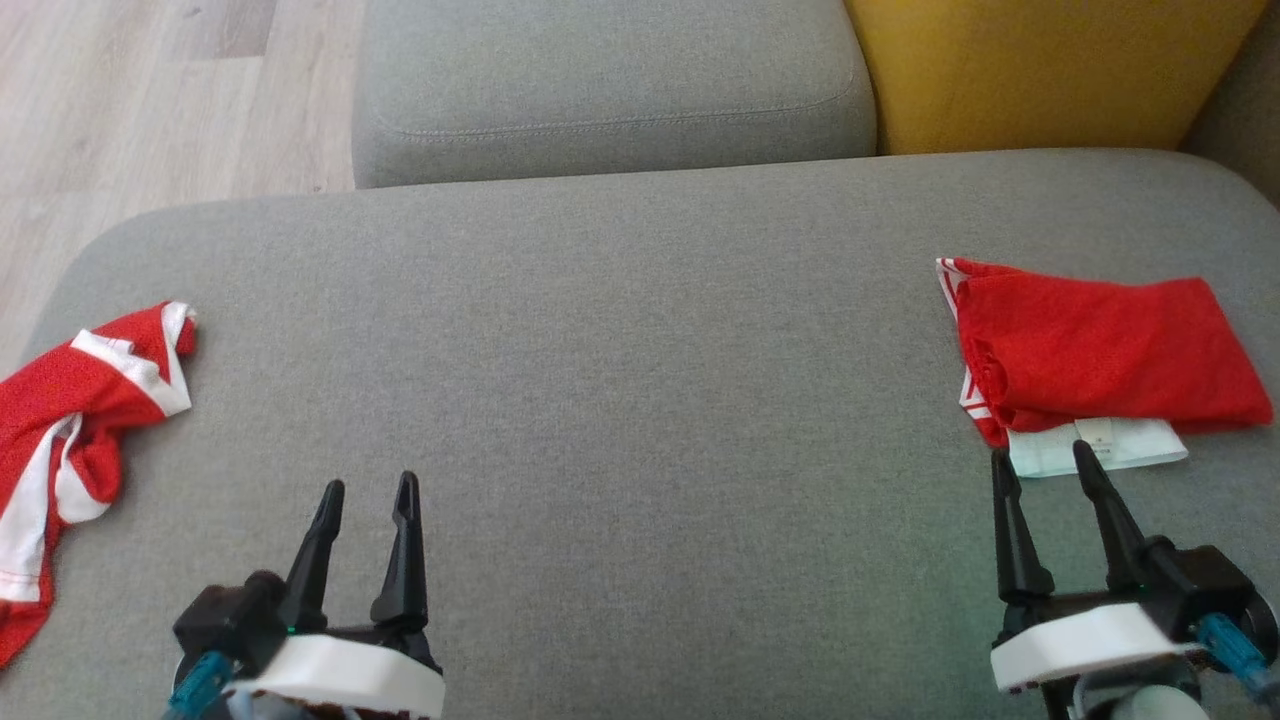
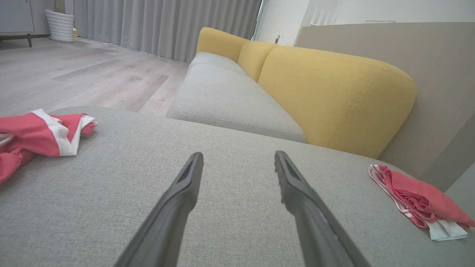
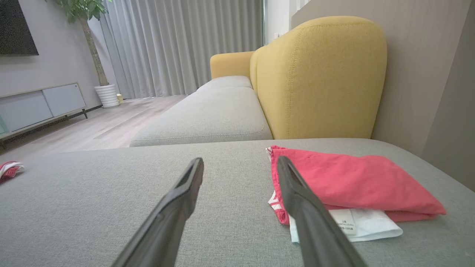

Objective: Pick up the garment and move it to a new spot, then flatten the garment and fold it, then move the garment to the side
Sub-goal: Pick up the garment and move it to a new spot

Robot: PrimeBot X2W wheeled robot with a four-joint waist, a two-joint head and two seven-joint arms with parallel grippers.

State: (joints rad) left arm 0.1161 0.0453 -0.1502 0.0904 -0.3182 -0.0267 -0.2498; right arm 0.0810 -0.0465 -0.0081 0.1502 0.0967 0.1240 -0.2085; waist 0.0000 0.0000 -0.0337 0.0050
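While left end effector (image 1: 370, 484) and right end effector (image 1: 1041, 453) gape empty, the crumpled garment (image 1: 60, 385) is best seized by a raised fold.

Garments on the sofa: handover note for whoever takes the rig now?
Left gripper: open, empty, over the bare grey cushion.
Right gripper: open, empty, tips by the near edge of the folded red garment; contact unclear.
That garment lies at the cushion's right side and looks finished.
Crumpled red-and-white garment lies at the cushion's left edge, not held.
To do: pick it up, reposition, flatten, fold, set aside.
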